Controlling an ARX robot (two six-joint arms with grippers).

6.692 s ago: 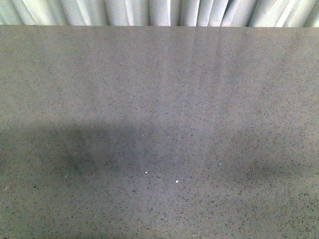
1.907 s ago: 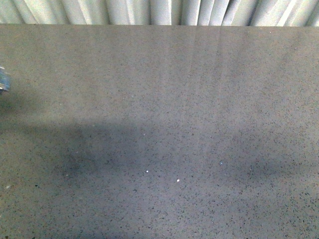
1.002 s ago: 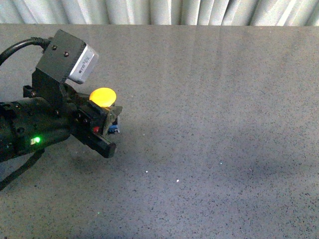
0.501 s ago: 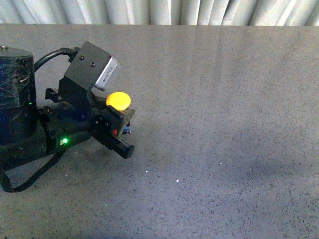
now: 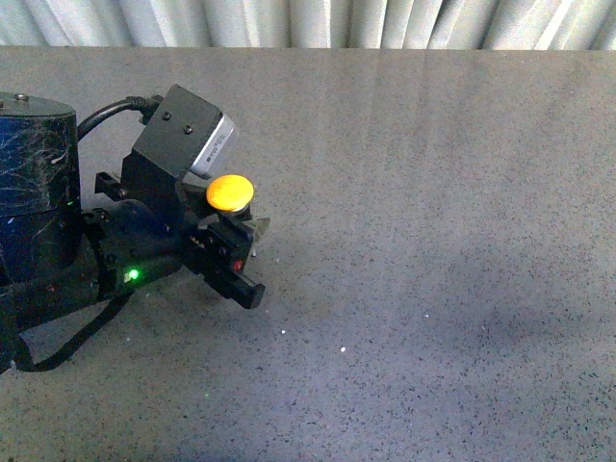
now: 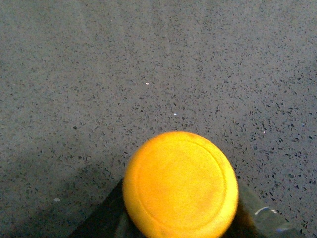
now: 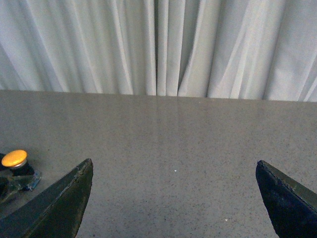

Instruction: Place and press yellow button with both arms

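The yellow button point(image 5: 229, 192), a round yellow cap on a dark body, is held in my left gripper point(image 5: 236, 236) at the left of the grey table, cap up, close above the surface. The black left arm point(image 5: 106, 265) shows a green light. In the left wrist view the yellow cap point(image 6: 180, 184) fills the lower middle and hides the jaws. My right gripper point(image 7: 174, 191) is open and empty, its dark fingertips point(image 7: 74, 191) wide apart. In the right wrist view the button point(image 7: 14, 158) is small at the far left. The right arm is out of the front view.
The grey speckled table point(image 5: 433, 241) stretches to the right of the left arm. A pale pleated curtain point(image 5: 318, 21) hangs behind the table's far edge and also shows in the right wrist view point(image 7: 158, 47).
The left arm came in from the left with the yellow button in its gripper and has moved a little further right and toward the table's middle over the last second.
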